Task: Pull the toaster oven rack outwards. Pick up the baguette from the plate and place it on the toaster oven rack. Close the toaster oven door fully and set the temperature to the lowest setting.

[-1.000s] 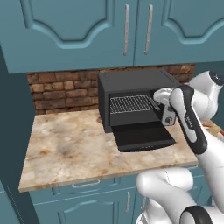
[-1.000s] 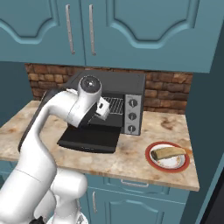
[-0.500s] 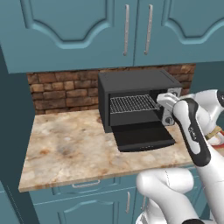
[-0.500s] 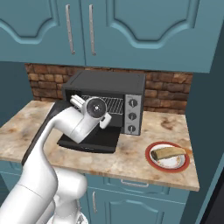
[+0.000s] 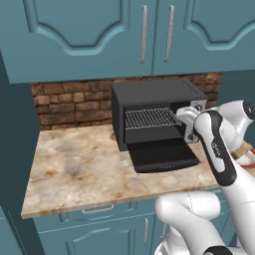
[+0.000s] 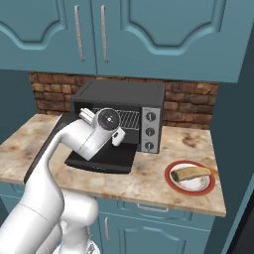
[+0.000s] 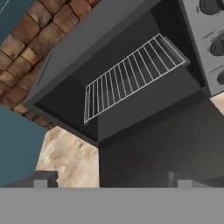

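The black toaster oven stands against the brick wall with its door folded down flat on the counter. Its silver wire rack lies level inside the cavity. My gripper hovers open above the door, at the right side of the opening, facing the rack and touching nothing. To the right of the oven, the baguette rests on the white, red-rimmed plate. In the left base view my arm hides most of the plate.
The silver control panel with three knobs is on the oven's right side. Teal cabinets hang just above the oven. Bare marble counter stretches left of the oven to a front edge.
The hand shifted slightly, staying at about the level of the rack, in front of the opening. The arm's elbow swung down and right. The jaws stayed open.
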### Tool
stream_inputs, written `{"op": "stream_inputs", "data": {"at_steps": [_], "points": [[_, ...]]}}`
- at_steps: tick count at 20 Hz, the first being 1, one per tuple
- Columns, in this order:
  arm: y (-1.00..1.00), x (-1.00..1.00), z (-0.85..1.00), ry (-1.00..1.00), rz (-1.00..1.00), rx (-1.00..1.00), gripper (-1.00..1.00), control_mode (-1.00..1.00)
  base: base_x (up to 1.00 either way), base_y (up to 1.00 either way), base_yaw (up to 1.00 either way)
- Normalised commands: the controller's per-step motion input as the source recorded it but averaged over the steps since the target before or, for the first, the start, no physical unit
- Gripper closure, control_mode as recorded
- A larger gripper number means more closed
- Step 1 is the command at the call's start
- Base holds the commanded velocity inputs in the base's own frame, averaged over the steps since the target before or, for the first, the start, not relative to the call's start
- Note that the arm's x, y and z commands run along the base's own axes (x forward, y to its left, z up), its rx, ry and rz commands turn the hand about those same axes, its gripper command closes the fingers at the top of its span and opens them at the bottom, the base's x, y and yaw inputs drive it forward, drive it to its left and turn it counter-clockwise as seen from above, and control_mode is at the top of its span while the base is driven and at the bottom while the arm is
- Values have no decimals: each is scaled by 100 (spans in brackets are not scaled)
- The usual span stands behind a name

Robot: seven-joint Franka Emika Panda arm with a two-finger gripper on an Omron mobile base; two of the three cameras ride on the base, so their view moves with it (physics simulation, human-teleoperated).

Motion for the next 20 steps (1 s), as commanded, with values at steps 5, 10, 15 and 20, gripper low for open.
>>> {"op": "stream_inputs", "data": {"at_steps": [5,10,15,20], "points": [[19,3,-12,5,0,-1,-100,-100,0,0,0],[24,16,-29,9,-1,-1,-100,-100,0,0,0],[30,17,-26,-3,0,0,-100,-100,0,0,0],[25,33,-19,-13,-5,8,-100,-100,0,0,0]]}}
